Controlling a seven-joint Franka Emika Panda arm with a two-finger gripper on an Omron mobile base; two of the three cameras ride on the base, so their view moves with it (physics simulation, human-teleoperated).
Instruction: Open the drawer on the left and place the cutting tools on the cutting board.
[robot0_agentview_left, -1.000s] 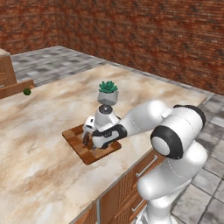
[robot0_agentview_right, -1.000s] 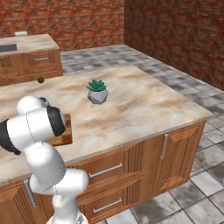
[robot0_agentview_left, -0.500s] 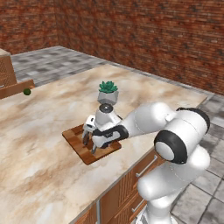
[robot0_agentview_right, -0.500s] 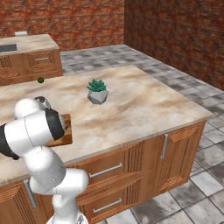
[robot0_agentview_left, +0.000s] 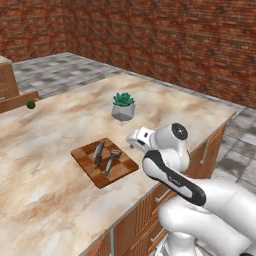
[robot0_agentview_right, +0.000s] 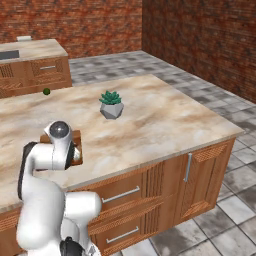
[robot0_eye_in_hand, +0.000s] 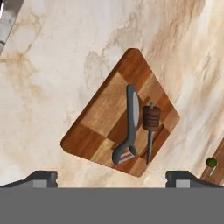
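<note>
Cutting tools (robot0_eye_in_hand: 139, 127), slim metal, checkered wooden cutting board (robot0_eye_in_hand: 103, 118)

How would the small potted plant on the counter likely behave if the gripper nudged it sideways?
The pot looks squat and broad-based, so it would probably slide rather than tip. The counter appears smooth, like polished stone, so sliding seems easy. The plant sits low, so it likely adds little top weight.
</note>
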